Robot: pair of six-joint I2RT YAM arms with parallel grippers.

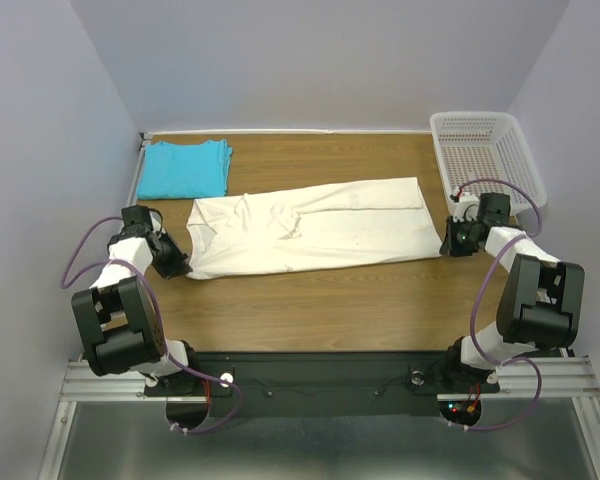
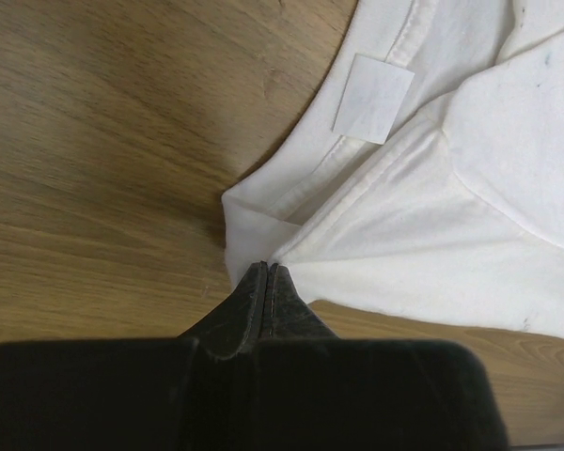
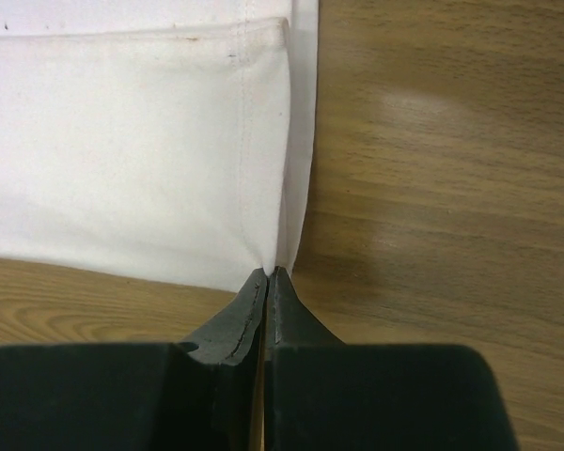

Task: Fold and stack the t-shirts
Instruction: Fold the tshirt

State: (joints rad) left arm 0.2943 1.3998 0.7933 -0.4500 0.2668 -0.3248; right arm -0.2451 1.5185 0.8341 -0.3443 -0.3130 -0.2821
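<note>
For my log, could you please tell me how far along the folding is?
Done: the turquoise t-shirt lies folded at far left. In hand: the cream t-shirt, folded to a long strip, is pinched at both near corners by the left fingers and right fingers. Left: finishing its folds and stacking both shirts.

right gripper (image 3: 267,274) pinching cream t-shirt (image 3: 132,150) hem

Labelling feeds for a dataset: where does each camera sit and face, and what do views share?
Top external: high behind the robot, looking down at the table; left arm and right arm show.
Left wrist: on that wrist, looking along the left gripper, shut on the cream t-shirt near its collar.
Right wrist: likewise, right gripper shut on its hem corner.
Shared: all see the cream t-shirt.
</note>
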